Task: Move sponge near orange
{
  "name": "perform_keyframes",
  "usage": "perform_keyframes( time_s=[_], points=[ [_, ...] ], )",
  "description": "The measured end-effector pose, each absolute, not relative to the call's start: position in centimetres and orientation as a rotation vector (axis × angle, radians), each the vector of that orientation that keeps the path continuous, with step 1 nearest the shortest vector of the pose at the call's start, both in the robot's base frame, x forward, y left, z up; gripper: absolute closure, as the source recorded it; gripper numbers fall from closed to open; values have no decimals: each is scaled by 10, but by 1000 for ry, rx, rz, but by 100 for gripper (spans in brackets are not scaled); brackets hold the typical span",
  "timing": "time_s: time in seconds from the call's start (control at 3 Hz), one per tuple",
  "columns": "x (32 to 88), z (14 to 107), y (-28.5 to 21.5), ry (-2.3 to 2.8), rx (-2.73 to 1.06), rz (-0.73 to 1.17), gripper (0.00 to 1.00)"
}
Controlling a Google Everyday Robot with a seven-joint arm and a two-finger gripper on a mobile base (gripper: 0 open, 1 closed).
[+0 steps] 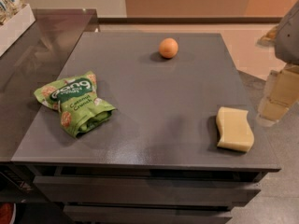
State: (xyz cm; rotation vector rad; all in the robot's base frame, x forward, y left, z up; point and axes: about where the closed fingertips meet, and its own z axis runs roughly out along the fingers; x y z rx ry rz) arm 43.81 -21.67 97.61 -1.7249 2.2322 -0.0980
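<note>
The pale yellow sponge (233,129) lies flat near the front right corner of the dark grey table (159,92). The small round orange (168,48) sits at the far middle of the table, well away from the sponge. My gripper (275,101) hangs at the right edge of the view, beyond the table's right edge, to the right of the sponge and a little above it. It holds nothing that I can see and does not touch the sponge.
A green snack bag (74,104) lies on the left part of the table. A dark counter (42,36) adjoins on the left, with a white box (14,24) of packets at its far left. Drawers (145,190) run below the table's front edge.
</note>
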Motion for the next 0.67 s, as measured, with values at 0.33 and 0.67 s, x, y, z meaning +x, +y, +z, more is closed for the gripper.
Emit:
perform_keyframes(
  time_s=[0.33, 0.67],
  points=[
    [438, 977, -216, 2227, -1728, -106, 0],
    [439, 970, -217, 2198, -1730, -116, 0]
  ],
)
